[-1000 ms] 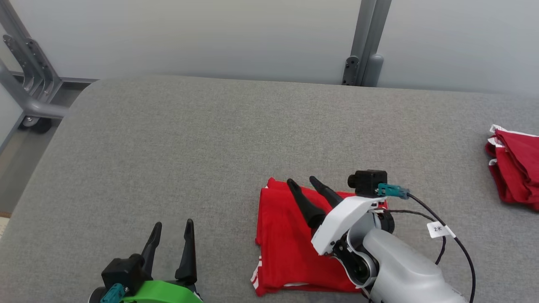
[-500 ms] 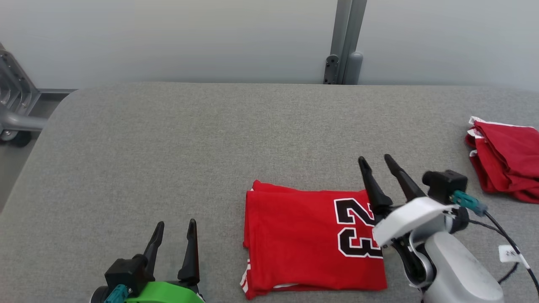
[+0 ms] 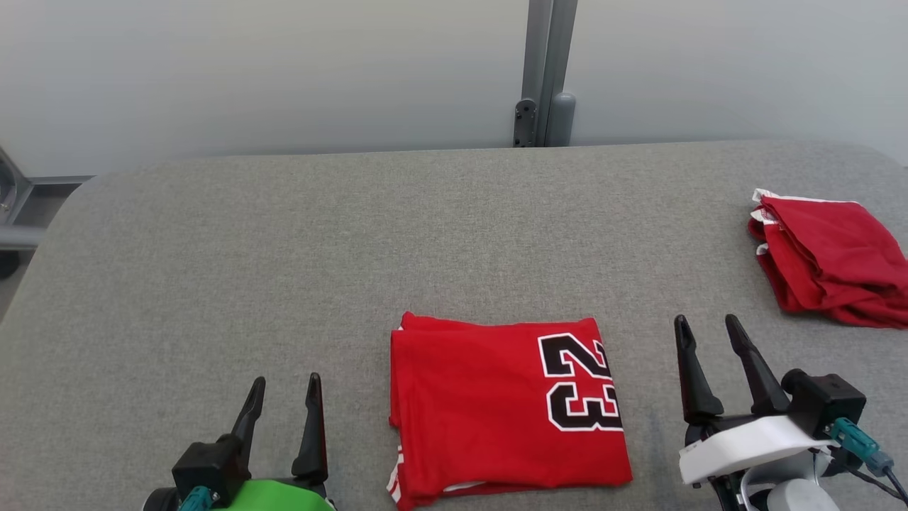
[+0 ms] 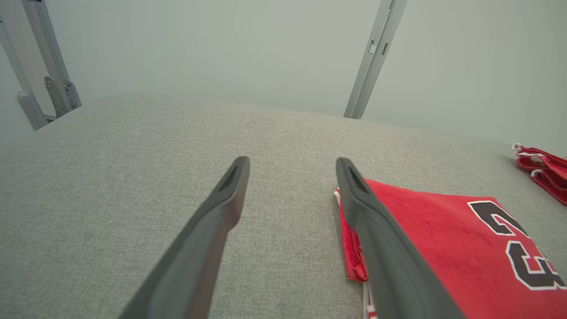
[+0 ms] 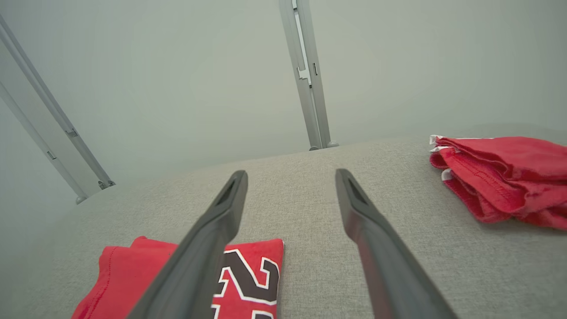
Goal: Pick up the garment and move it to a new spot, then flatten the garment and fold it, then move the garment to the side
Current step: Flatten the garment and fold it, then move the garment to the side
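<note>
At the far left of the head view, a grey metal frame (image 3: 14,206) stands beside the rounded corner of the grey fabric-covered desk (image 3: 248,248). At the lower left, the left jaws are spread wide over bare desk with nothing between them. Their dark fingers (image 3: 312,426) point away from the robot, just left of the garment and not touching it. The garment (image 3: 489,404), a red jersey, lies flat at the near middle of the desk, folded into a neat rectangle. It shows a black, white-edged "23" on its right part and a bit of white trim at its lower left corner. Beyond the desk's far edge a grey upright post (image 3: 543,71) rises against the pale wall. To the garment's right, the right jaws are likewise spread and empty, with their fingers (image 3: 691,376) over bare desk and clear of the garment. Farther right, near the desk's edge, a pile of red cloth (image 3: 823,255) with white trim lies loosely folded, well apart from the garment.
</note>
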